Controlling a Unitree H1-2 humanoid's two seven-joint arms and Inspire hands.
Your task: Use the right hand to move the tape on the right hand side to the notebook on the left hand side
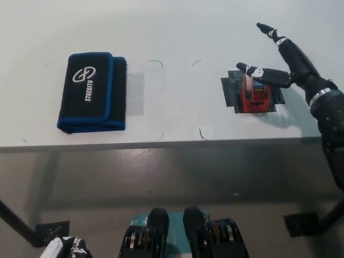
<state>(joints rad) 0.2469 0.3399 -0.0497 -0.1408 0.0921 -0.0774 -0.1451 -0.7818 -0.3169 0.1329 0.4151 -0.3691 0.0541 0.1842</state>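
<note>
- The right hand [290,67] reaches in from the right edge and is over the tape [255,92], at the right part of the white table [177,32].
- Its fingers [259,71] are spread wide apart – one lies across the top of the tape, another points up and away from it – and they are not closed on anything.
- The tape is a red dispenser and it stands on a dark square mat [232,92], near the front edge of the table.
- The notebook [92,91] – black with a blue border – lies flat at the left part of the table, well apart from the tape.
- The left hand [63,249] is at the bottom left corner, below the table; I cannot tell its state.
</note>
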